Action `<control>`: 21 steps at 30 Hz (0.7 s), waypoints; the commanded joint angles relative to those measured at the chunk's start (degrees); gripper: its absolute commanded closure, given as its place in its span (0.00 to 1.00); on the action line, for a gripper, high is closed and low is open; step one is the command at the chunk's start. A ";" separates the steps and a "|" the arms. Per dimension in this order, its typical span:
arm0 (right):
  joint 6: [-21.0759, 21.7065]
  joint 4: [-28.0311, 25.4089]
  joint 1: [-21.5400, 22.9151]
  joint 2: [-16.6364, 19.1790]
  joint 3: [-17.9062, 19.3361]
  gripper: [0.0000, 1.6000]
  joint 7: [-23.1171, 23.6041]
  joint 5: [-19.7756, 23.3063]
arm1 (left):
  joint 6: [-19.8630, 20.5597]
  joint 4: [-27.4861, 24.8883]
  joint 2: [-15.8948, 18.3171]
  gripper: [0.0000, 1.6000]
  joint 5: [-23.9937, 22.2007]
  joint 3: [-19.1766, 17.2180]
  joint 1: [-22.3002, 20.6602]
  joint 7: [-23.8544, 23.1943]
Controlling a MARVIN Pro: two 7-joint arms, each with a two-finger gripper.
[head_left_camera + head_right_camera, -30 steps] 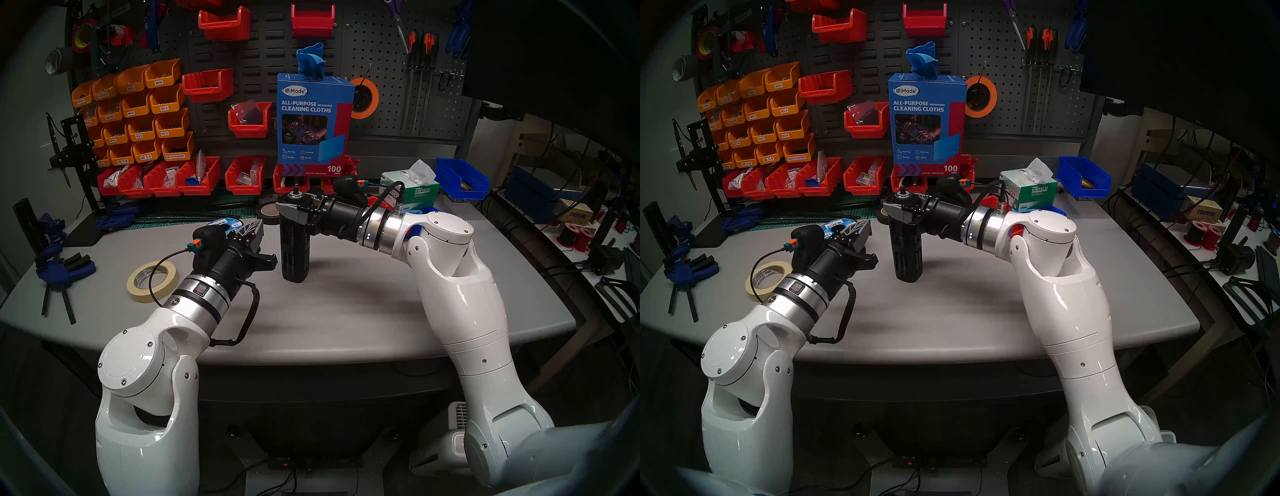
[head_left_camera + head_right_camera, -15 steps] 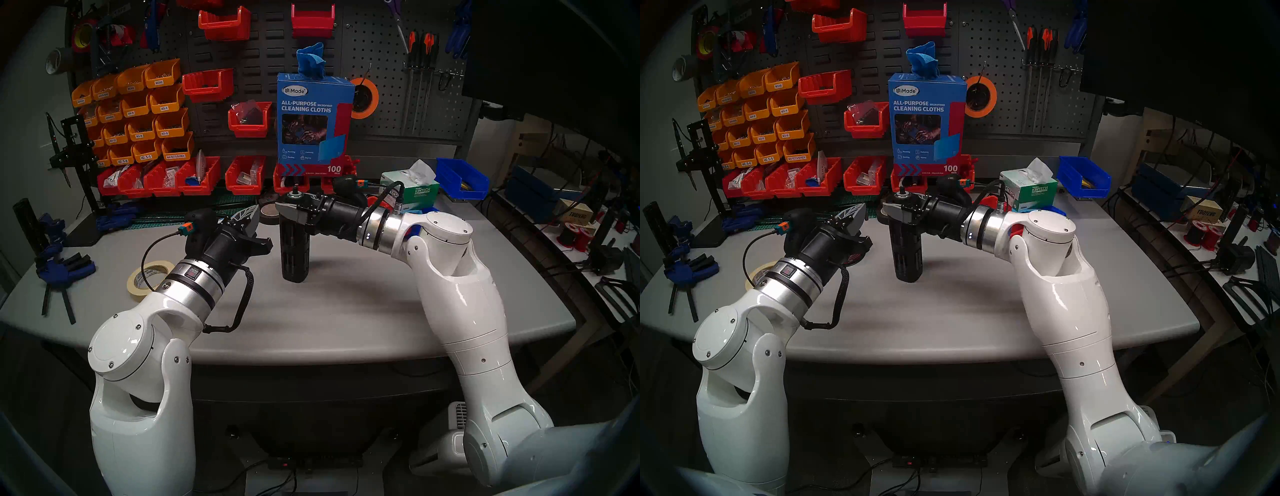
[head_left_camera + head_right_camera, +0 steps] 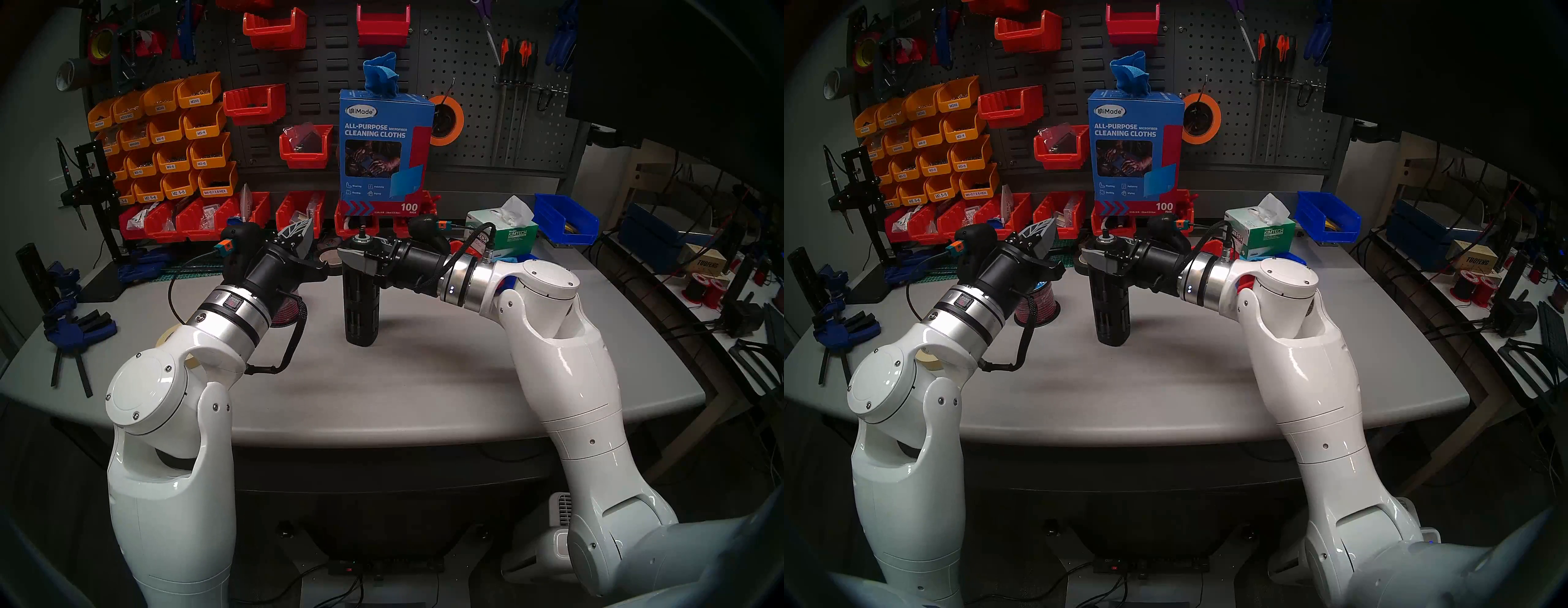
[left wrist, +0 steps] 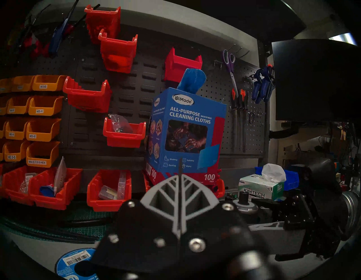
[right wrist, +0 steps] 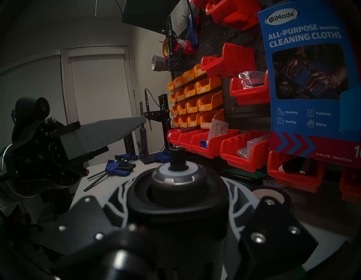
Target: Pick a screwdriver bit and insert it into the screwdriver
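the screwdriver [image 3: 362, 297] stands upright mid-bench [image 3: 424, 373], a black slotted cylinder, with the right gripper [image 3: 358, 257] clamped around its top just under the silver ring.

to its left, the left gripper [image 3: 306, 237] hovers beside that top. its fingers [image 4: 180, 197] are pressed together on a thin dark bit [image 4: 180, 166] poking out past their tips.

likely next: carry the bit above the black socket [image 5: 176, 157], line it up straight with the socket's axis, then ease it down while the right gripper holds the cylinder still; a tilted bit could jam or slip.

readable text, left to right: orange bin labels "m3x6" [image 4: 43, 86], "m3-4", "m3-6", "m2.5-5", "m4-0.7 x 6 hex"; a blue box [image 3: 386, 153] reading "unimade all-purpose microfiber cleaning cloths", "100 pack"; a "kimtech" tissue box [image 3: 505, 231].
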 commanded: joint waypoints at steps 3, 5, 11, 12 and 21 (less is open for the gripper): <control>0.39 -1.35 0.29 -0.16 -0.28 1.00 -0.01 -0.04 | 1.18 -0.77 0.56 1.00 -2.72 -0.86 -7.09 -0.90; 0.47 -1.46 0.23 -0.15 -0.32 1.00 -0.08 -0.12 | 3.68 -1.18 0.24 1.00 -4.43 -1.42 -8.24 -1.77; 0.93 -1.74 0.24 -0.11 -0.43 1.00 -0.35 -0.33 | 7.70 -3.48 0.28 1.00 -7.02 -1.28 -6.47 -3.75; 0.93 -1.74 0.24 -0.11 -0.43 1.00 -0.35 -0.33 | 7.70 -3.48 0.28 1.00 -7.02 -1.28 -6.47 -3.75; 1.70 -2.03 0.50 0.04 -0.62 1.00 -0.62 -0.49 | 9.93 -4.70 0.02 1.00 -7.77 -1.06 -5.20 -4.80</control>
